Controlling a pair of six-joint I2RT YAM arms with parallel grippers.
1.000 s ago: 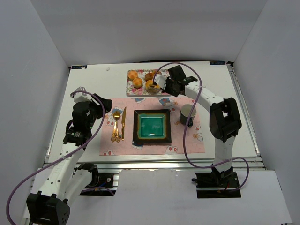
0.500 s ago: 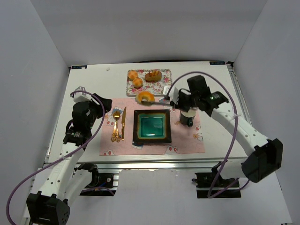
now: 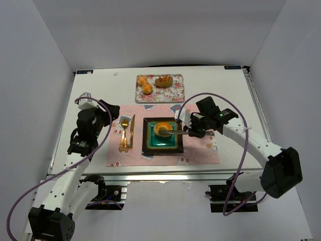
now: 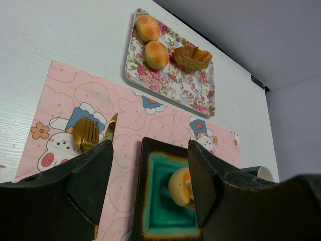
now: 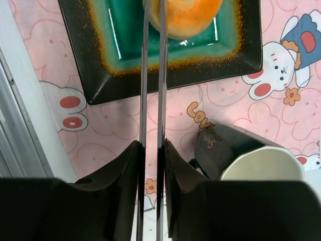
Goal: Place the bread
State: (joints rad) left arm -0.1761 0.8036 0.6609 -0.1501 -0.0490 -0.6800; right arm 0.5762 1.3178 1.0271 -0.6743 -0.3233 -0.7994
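We see the right claw [image 3: 169, 132], its thin fingers [image 5: 143, 75] nearly together, clamped on tongs that pinch the bread [image 3: 161, 129] over the middle of the green square plate [image 3: 146, 140], which sits on the pink placemat [image 3: 115, 155]. Whether the bread touches the glaze we cannot tell. The left claw [image 4: 150, 150] hangs spread apart and empty above the gold cutlery [image 3: 125, 133].

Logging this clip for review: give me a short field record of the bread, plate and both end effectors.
bread: over the green plate centre, pinched by tongs; resting or lifted unclear
right end effector: shut on the tongs
left end effector: open, holding nothing
tray: two buns and a pastry
mug: beside the plate
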